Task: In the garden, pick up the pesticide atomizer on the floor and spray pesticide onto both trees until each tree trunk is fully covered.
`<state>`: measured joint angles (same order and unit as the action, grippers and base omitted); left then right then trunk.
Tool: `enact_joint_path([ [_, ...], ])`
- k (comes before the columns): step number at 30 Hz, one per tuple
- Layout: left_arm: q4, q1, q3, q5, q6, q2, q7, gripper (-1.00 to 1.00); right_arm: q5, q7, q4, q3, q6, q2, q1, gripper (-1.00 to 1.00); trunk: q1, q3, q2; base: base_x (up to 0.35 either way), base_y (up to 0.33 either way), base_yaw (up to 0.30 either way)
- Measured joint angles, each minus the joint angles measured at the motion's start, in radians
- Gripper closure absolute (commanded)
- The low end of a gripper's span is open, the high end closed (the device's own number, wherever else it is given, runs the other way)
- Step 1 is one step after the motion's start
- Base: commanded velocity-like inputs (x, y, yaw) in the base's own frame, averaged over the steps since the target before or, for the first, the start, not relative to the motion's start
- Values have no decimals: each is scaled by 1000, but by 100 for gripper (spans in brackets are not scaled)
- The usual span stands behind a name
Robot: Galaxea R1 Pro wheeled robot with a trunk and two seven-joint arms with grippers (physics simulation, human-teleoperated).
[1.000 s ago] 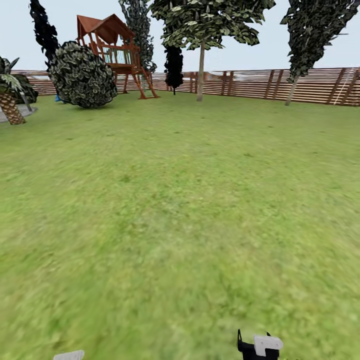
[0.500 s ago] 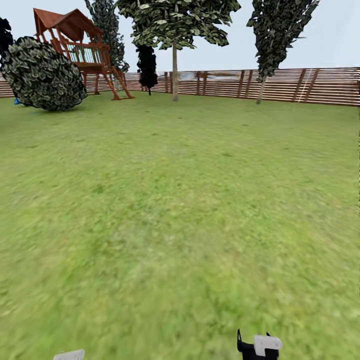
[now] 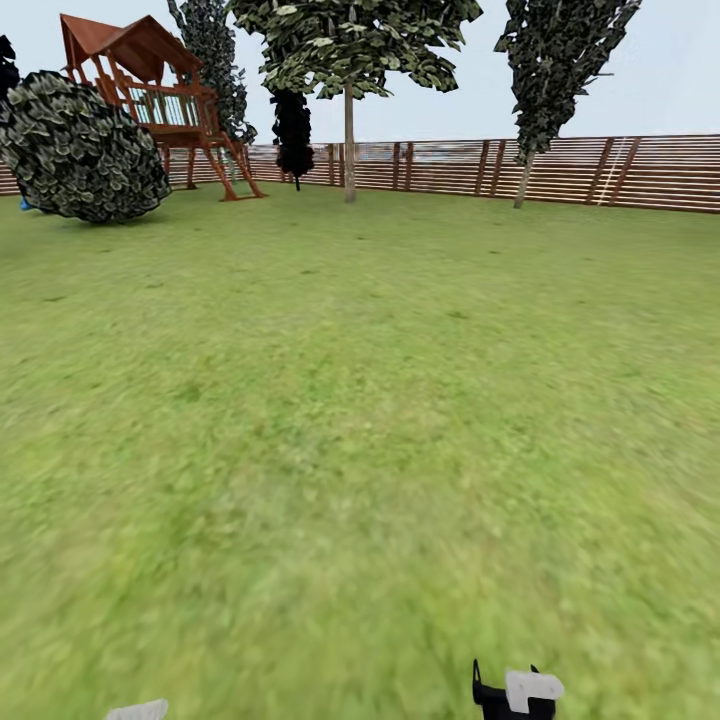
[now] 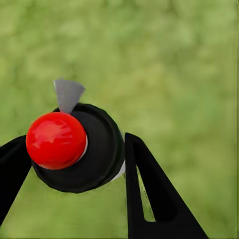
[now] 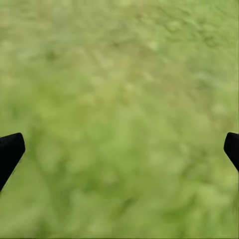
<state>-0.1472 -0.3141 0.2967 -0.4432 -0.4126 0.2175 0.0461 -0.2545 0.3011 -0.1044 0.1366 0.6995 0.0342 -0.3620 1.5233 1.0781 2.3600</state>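
Note:
The pesticide atomizer [image 4: 102, 149] is a round black body with a red ball on top and a grey wedge-shaped nozzle. My left gripper [image 4: 74, 138] is shut on it, one black finger [image 4: 149, 194] on each side, above blurred grass. In the right wrist view my right gripper [image 5: 123, 144] is open over the grass with nothing between its tips; part of it also shows at the head view's lower edge [image 3: 506, 688]. Far across the lawn stands a tree [image 3: 349, 60] with a straight pale trunk [image 3: 349, 150] and a leafy crown.
A brown slatted fence [image 3: 600, 170] bounds the far side. A wooden play tower [image 3: 165, 100] and a big round shrub [image 3: 80, 145] stand at far left. A dark conifer [image 3: 293, 125] and a narrower tree [image 3: 555, 60] stand by the fence. Open grass [image 3: 360, 420] lies between.
The head camera turned to the right, so the whole scene slid left and the palm at the left edge left the picture. Over the last half second it barely shifted. Both grippers kept their places.

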Motion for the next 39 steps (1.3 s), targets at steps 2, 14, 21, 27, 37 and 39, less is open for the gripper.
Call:
enact_joint_path([
  [2, 0, 0, 0, 0, 0, -1, 0, 100, 0, 0, 0, 0, 0, 0, 0, -100, 0, 0, 0, 339, 1, 0],
  [14, 0, 1, 0, 0, -1, -1, 0, 100, 0, 0, 0, 0, 0, 0, 0, -100, 0, 0, 0, 339, 0, 0],
  [21, 0, 0, 0, 0, -1, -1, 0, 100, -1, 0, 9, 0, 0, 0, 0, -100, 0, 0, 0, 339, 0, 0],
  [27, 0, 1, -1, 0, -1, 0, 0, 100, 0, 0, 66, 0, 0, 0, 0, -100, 0, 0, 0, 339, 0, 0],
  [37, 1, 1, 0, 0, -2, -1, 0, 100, -1, 0, 76, 2, -7, -5, 16, -100, 0, 0, 0, 339, 0, 0],
  [39, 1, 1, 0, 0, -2, -2, 0, 100, -2, 0, 77, 2, -8, -5, 18, -100, 0, 0, 0, 339, 0, 0],
])
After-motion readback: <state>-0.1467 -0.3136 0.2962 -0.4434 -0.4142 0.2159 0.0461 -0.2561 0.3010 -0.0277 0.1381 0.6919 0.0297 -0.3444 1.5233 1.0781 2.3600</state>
